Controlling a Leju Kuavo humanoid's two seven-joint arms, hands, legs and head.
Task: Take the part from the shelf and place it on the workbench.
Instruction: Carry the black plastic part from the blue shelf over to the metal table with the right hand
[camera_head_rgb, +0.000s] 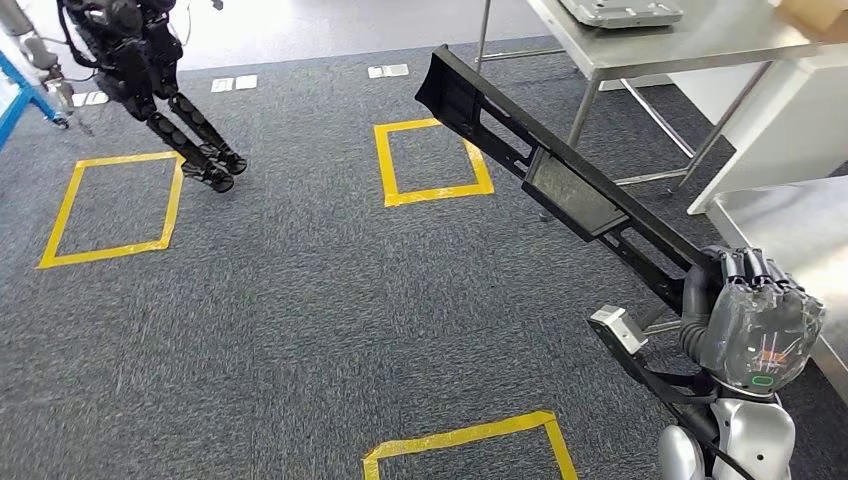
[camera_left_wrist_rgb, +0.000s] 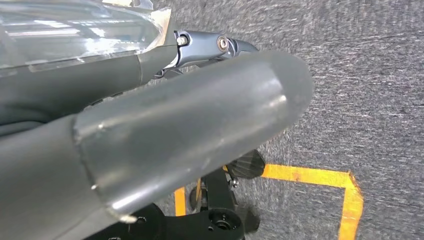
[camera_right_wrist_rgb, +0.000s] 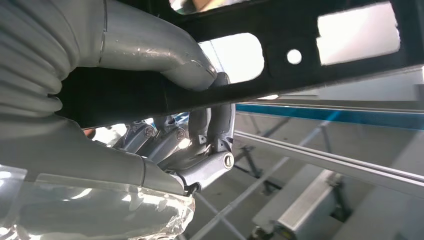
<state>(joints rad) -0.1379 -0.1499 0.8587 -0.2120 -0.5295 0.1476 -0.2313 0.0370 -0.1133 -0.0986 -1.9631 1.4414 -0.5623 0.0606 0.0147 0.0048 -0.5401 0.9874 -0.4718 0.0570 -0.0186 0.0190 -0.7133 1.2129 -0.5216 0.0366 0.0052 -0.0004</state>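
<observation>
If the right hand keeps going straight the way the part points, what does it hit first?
Probably nothing close by: the right hand holds the black part aimed past the steel table, over open floor, though depth is unclear.

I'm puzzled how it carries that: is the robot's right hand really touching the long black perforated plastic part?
Touching. The right wrist view shows the right hand wrapped around the long black perforated plastic part, thumb pressed on its edge, darker fingers curled beneath.

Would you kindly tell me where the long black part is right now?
In the head view, the long black plastic part is gripped by the right hand, slanting up-left over the grey carpet past the metal workbench.
</observation>
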